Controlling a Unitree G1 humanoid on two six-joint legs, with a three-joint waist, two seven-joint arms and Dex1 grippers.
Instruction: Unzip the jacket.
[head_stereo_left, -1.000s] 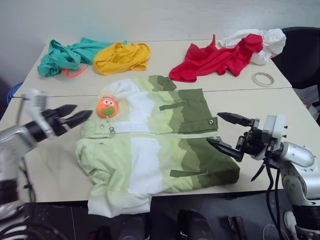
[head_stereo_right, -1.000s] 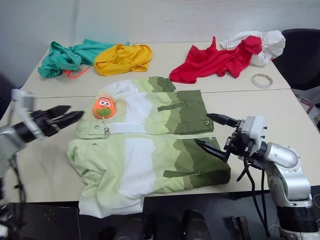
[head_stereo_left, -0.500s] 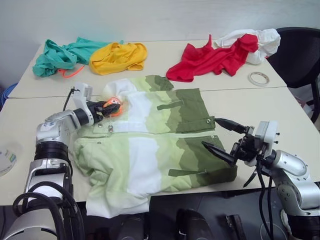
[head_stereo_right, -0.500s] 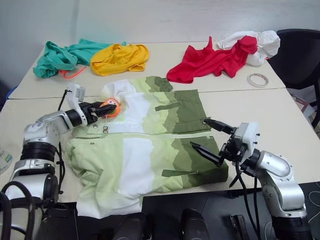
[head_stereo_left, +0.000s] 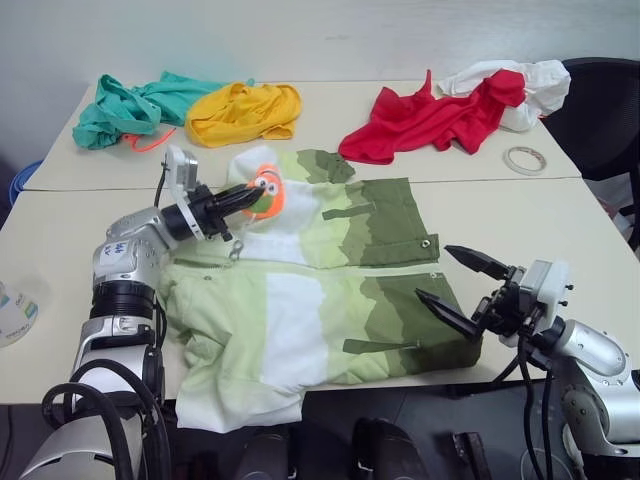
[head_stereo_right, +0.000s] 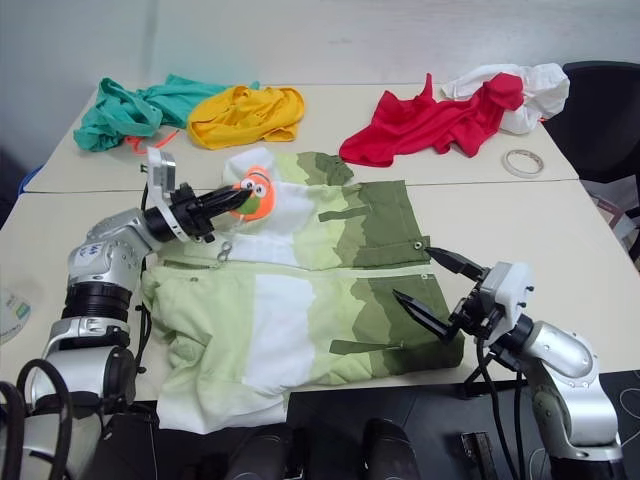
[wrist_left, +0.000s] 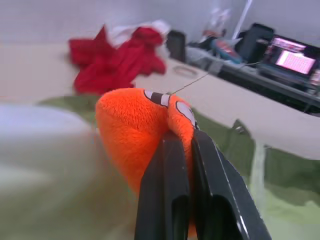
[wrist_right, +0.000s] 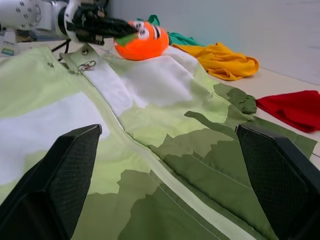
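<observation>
The left gripper (head_stereo_left: 243, 198) has just clamped the orange toy (head_stereo_left: 266, 192) and lifted it off the jacket (head_stereo_left: 320, 290) spread on the table (head_stereo_left: 560, 215), clearing the zipper, while the right gripper (head_stereo_left: 458, 282) hangs wide.

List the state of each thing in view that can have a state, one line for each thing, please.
jacket: laid flat on the table, zipper closed.
orange plush toy: gripped by the left gripper.
left gripper: fingers shut on the orange plush toy.
right gripper: fingers open, holding nothing, over the jacket's edge.
red garment: crumpled on the far table.
yellow garment: crumpled.
teal garment: crumpled.
</observation>
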